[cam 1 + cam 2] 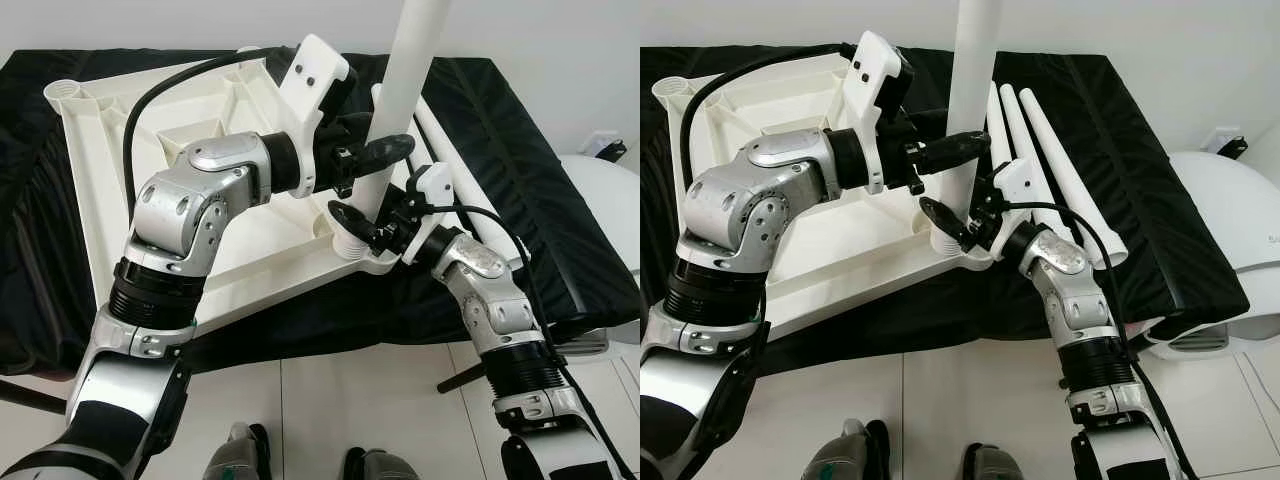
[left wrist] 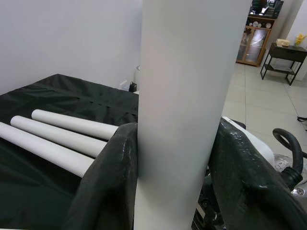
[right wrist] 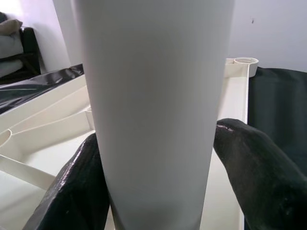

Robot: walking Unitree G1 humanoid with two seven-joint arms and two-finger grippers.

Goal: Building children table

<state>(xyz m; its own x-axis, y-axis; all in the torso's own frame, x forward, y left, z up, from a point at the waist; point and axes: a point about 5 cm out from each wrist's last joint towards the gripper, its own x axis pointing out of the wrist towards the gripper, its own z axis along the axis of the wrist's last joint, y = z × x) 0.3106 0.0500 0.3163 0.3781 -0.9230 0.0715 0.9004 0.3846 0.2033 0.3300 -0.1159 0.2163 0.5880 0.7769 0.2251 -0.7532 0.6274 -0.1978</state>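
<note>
Upside down on a black padded cover (image 1: 1110, 150): a white plastic children's table panel (image 1: 150, 150), ribbed underside up, with round leg sockets at the corners. Upright in the near right corner socket (image 1: 945, 243): a white cylindrical plastic table leg (image 1: 405, 90), reaching beyond the top of the head views.

Left gripper (image 1: 368, 152) clamped across the upright leg partway up, one long black finger (image 2: 108, 182) on each side, both pressed against it. Right gripper (image 1: 962, 222) lower, close to the socket, its black fingers (image 3: 76, 187) open around the leg near the base. Jaws of only the left closed on the leg.

Just right of the upright leg, lying side by side on the cover: three more white tapered table legs (image 1: 1055, 150), pointing away toward the far wall. A black cable (image 1: 150, 95) arching from the left forearm over the panel. At the far right, beside the cover, a rounded white appliance (image 1: 1220, 230) with a vent grille; faint grey lettering at its edge, too cut off to read. Pale tiled floor (image 1: 940, 400) in the near foreground.
</note>
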